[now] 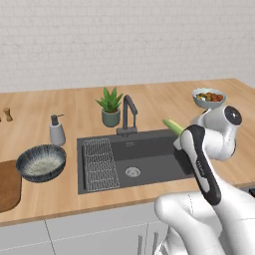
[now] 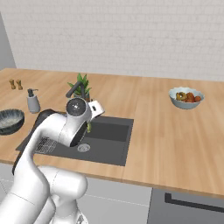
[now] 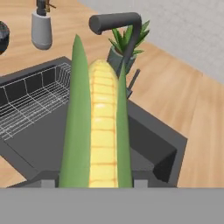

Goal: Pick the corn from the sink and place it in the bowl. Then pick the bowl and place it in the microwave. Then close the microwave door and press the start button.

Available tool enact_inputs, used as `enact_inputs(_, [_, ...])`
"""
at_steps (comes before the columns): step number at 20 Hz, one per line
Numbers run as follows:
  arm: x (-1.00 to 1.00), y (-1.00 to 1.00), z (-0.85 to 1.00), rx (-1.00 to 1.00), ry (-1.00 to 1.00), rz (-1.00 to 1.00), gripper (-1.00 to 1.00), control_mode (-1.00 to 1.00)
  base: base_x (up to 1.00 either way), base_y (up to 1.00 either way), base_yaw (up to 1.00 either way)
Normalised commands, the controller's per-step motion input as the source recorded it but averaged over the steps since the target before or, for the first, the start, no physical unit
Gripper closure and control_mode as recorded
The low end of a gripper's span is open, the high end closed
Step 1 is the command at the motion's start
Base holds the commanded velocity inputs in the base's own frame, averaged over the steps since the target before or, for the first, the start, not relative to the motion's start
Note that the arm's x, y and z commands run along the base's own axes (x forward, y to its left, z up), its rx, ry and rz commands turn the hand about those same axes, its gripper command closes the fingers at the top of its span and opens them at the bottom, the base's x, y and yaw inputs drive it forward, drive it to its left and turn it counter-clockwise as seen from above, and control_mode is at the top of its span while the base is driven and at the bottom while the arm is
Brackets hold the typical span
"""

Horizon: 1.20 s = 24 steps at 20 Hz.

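- The end effector (image 1: 178, 137) was partly closed on the corn (image 3: 103, 131), gripping it at its lower end so that the cob stood out lengthwise along the fingers — yellow kernels showing between two long green husk leaves.
- In the left base view the corn's (image 1: 173, 126) green tip poked out past the wrist, above the right rear corner of the sink (image 1: 144, 164); the cob hung clear of the basin floor, lifted out rather than resting.
- That height looked deliberate: carried above the sink's rim, the cob could probably travel over the worktop (image 1: 64, 189) without catching the edge or the black faucet (image 1: 129, 115).
- The bowl (image 1: 41, 162) sat on the worktop left of the sink, near the front edge and just beside a brown board (image 1: 9, 185) — open side up, pale inside, apparently nothing in it, so ready to take the cob.
- Bowl and corn were well apart, with the whole width of the sink between them.
- A soap dispenser (image 1: 57, 131) stood behind the bowl and a potted plant (image 1: 110, 106) behind the faucet; both were off the straight line towards the bowl.
- A smaller pale bowl of red and orange pieces (image 1: 208, 97) stood towards the worktop's right rear, no part of this step.
- By my reading, the pick was done and the carry to the bowl came next; the microwave steps were all outstanding.
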Motion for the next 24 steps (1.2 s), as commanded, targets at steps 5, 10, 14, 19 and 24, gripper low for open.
enact_inputs(5, [-0.49, 0.55, 0.34, 0.04, 0.00, 0.01, 1.00, -1.00, 0.00, 0.00, 0.00])
enact_inputs(10, [-0.12, 0.75, 0.40, 0.00, 0.01, 0.04, 1.00, -1.00, 0.00, 0.00, 0.00])
enact_inputs(14, [-0.01, 0.78, 0.60, -0.01, 0.08, 0.06, 1.00, -1.00, 0.00, 0.00, 0.00])
enact_inputs(19, [-0.03, 0.32, 0.25, -0.01, 0.11, 0.02, 1.00, -1.00, 0.00, 0.00, 0.00])
enact_inputs(24, [-0.16, 0.26, 0.00, -0.12, 0.01, 0.00, 1.00, -1.00, 0.00, 0.00, 0.00])
